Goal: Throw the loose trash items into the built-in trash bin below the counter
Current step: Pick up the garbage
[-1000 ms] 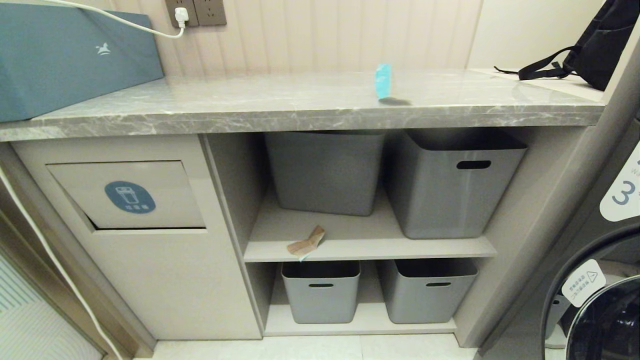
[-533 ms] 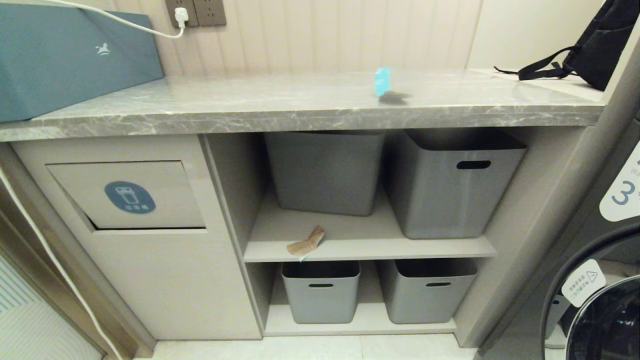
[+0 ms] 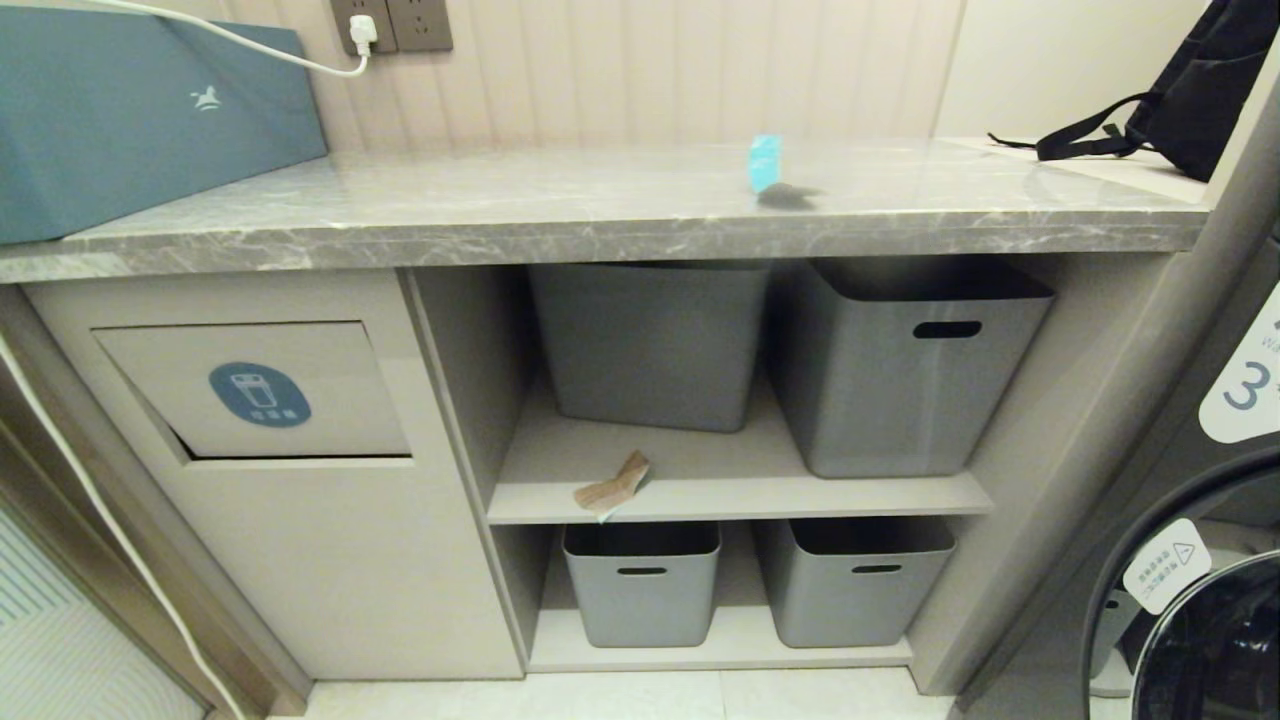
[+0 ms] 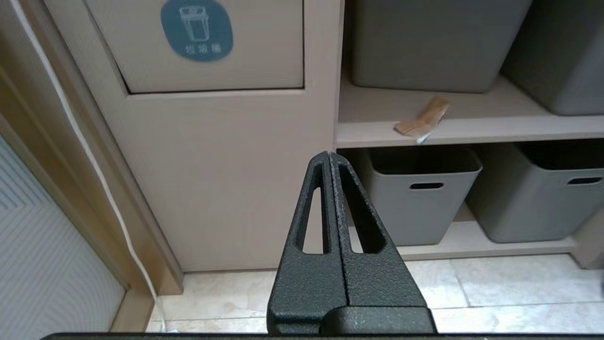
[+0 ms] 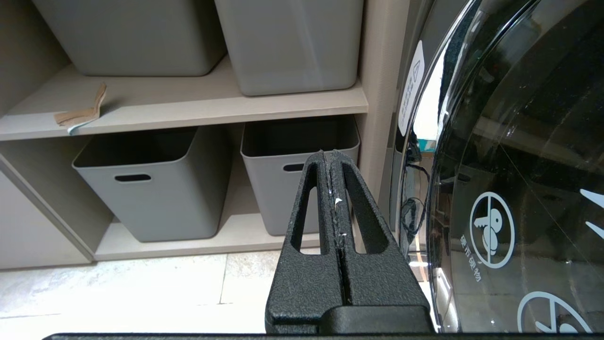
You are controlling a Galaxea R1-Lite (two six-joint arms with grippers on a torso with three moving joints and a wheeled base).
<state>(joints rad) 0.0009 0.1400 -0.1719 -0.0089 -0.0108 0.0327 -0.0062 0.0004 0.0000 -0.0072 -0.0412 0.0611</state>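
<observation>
Marble-topped counter (image 3: 600, 215) runs along a panelled wall, with a teal-blue box (image 3: 140, 120) at its far left and a black backpack (image 3: 1200, 90) at far right. From the head view neither arm shows. One cyan-blue scrap (image 3: 765, 163) stands on edge on the counter, right of centre. A second, brown cardboard scrap (image 3: 612, 487) lies at the near edge of the middle shelf (image 3: 740, 490), in front of the left grey tub (image 3: 650, 345). The built-in trash bin (image 3: 260, 392), its flap carrying a blue badge, sits in the cabinet front to the left of the shelves. A third scrap is not in view.

Left wrist view: the left gripper (image 4: 329, 158) has its fingers pressed together, holding nothing, low and near in front of the cabinet. The brown scrap (image 4: 422, 123) is up and to its right on the shelf; the bin flap (image 4: 203, 42) is up and to its left.

Right wrist view: the right gripper (image 5: 328, 158) is likewise pressed together and empty, low before the lower tubs (image 5: 302, 174), beside a washer door (image 5: 509, 165). The scrap (image 5: 80, 113) lies well to its left.

Probably the first pick comes next: the fingers should part before reaching the shelf edge, then pinch the scrap's raised end.
</observation>
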